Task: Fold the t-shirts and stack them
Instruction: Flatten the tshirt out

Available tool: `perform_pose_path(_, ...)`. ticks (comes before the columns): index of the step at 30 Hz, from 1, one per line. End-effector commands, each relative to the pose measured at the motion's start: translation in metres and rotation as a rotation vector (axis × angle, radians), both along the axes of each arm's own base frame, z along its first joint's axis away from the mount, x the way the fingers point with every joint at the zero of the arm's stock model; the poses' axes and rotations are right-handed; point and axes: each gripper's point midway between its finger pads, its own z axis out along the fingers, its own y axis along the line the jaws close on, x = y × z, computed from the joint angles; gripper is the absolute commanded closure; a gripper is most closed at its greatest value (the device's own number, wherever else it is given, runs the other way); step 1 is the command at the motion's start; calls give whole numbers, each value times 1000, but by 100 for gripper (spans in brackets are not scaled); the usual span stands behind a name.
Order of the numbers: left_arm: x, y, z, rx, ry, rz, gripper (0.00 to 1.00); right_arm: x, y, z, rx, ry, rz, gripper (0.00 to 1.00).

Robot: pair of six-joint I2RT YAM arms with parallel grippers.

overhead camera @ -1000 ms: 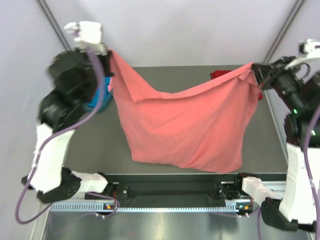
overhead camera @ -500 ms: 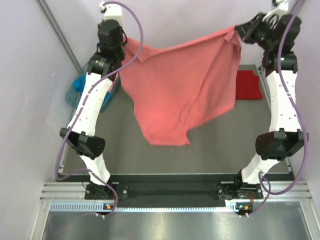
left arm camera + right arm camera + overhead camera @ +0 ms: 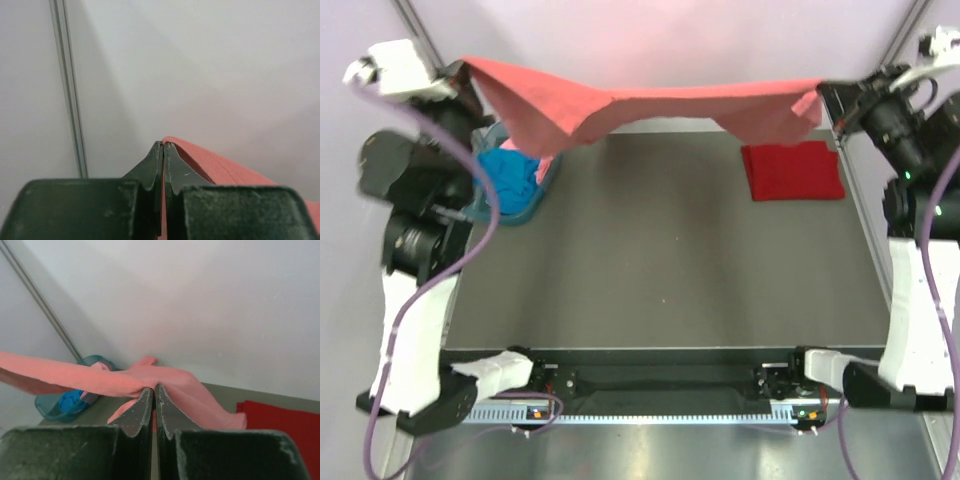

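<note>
Salmon shirt (image 3: 650,100): we hold it stretched in the air between our left gripper (image 3: 460,72) and our right gripper (image 3: 823,95), high over the far part of the surface (image 3: 650,270). It sags a little in the middle, and a loose fold hangs from its left part, above the basket (image 3: 552,172).
Left gripper: pressed together on the left corner of the salmon shirt. In our left wrist view the two dark fingers meet at their tips, and the stitched hem comes out just to their right, against a pale wall (image 3: 210,65).
Right gripper: pinching the right corner of the same shirt. In our right wrist view the fingers are closed with cloth bunched right at their tips, and the rest of the shirt runs off as a long band to the left.
Dark red shirt (image 3: 792,170): we see it folded into a neat rectangle, lying flat at the far right of the surface, under the right end of the raised shirt and not touching it.
Blue shirt (image 3: 510,178): bunched up inside the basket.
Basket: see-through teal plastic, at the far left corner of the surface, just beside our left arm.
Surface: dark grey and matte; the dark red shirt and the basket sit well apart on it.
</note>
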Motion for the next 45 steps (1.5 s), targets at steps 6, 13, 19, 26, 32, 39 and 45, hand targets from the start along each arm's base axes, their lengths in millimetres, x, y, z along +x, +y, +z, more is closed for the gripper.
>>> perform_pose_path(6, -111, 13, 43, -33, -175, -167, 100, -138, -2, 16, -143, -129, -62, 100)
perform_pose_path(13, -117, -3, 83, 80, -255, -227, 100, -159, -14, 67, -105, -236, -149, 100)
perform_pose_path(19, 15, -51, 26, 199, -27, -218, 100, -63, -27, 40, -172, -111, -174, 100)
perform_pose_path(26, 192, -104, -122, 308, 275, -226, 100, 87, -22, -95, -197, 121, -42, 100)
perform_pose_path(32, 305, -113, -238, 347, 393, -258, 100, 186, -35, -201, -140, 231, -16, 100)
perform_pose_path(39, 377, -104, -348, 348, 513, -259, 100, 274, -31, -281, -16, 277, 104, 100)
perform_pose_path(45, 386, -94, -368, 294, 533, -285, 100, 307, -29, -317, 6, 316, 139, 100)
